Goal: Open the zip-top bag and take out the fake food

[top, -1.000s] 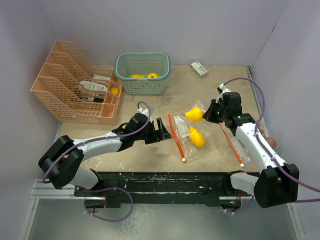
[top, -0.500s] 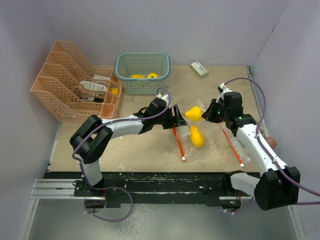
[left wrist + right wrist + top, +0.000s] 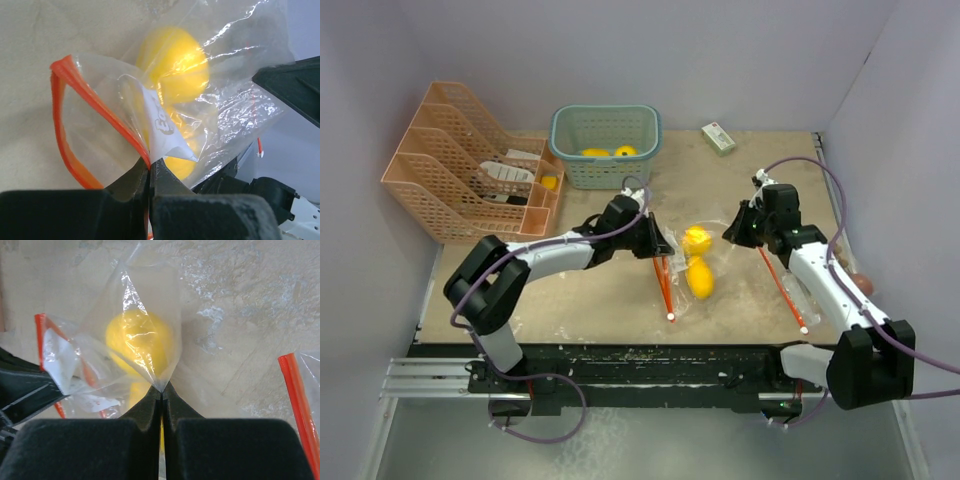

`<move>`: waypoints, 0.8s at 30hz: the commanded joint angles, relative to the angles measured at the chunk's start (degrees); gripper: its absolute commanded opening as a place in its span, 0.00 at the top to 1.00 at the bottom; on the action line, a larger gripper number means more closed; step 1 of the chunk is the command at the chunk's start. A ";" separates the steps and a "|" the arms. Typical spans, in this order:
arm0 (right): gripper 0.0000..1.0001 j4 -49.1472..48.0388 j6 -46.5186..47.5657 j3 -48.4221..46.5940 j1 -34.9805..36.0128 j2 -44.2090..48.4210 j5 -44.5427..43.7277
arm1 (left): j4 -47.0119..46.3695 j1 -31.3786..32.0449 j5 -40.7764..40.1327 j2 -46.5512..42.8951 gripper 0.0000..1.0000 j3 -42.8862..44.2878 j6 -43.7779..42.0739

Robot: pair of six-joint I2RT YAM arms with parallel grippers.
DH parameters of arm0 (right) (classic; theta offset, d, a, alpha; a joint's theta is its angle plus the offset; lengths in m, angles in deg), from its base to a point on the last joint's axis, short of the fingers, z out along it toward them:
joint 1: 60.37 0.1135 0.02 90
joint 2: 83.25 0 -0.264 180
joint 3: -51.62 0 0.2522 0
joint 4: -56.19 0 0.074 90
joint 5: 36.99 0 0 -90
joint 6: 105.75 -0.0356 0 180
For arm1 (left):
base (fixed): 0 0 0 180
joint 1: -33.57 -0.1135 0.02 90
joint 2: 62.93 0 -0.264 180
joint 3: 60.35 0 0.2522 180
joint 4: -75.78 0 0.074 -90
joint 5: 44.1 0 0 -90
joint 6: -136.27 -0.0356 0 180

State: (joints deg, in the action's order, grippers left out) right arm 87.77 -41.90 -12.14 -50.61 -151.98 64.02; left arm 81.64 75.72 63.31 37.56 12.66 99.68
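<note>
Pinches the zip-top bag (image 3: 100,125) at its orange zip strip with the left gripper (image 3: 150,167), jaws together on the film. Clamps the bag's opposite clear corner in the right gripper (image 3: 161,390), likewise closed tight. Has the yellow fake food (image 3: 698,275) inside the bag, between both pincers, just ahead of each. Farther beyond them, a green basket (image 3: 605,172) with more yellow pieces.

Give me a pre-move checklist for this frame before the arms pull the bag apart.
1. Left gripper shut on the bag at its orange zip strip: ok.
2. Right gripper shut on the bag's clear film: ok.
3. Zip parted near the left gripper: ok; along its whole length: cannot tell.
4. Fake food out of the bag: not ok, yellow pieces inside.
</note>
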 commanded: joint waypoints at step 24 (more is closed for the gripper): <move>1.00 0.01 0.78 0.43 0.08 -4.57 0.90 | -1.34 -4.14 1.84 -14.96 0.14 -11.49 -4.08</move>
State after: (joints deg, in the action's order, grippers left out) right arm 88.03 -42.10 -11.88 -50.31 -156.92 64.41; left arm 79.93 72.31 64.86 27.85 1.40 99.07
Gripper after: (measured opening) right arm 0.005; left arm 0.733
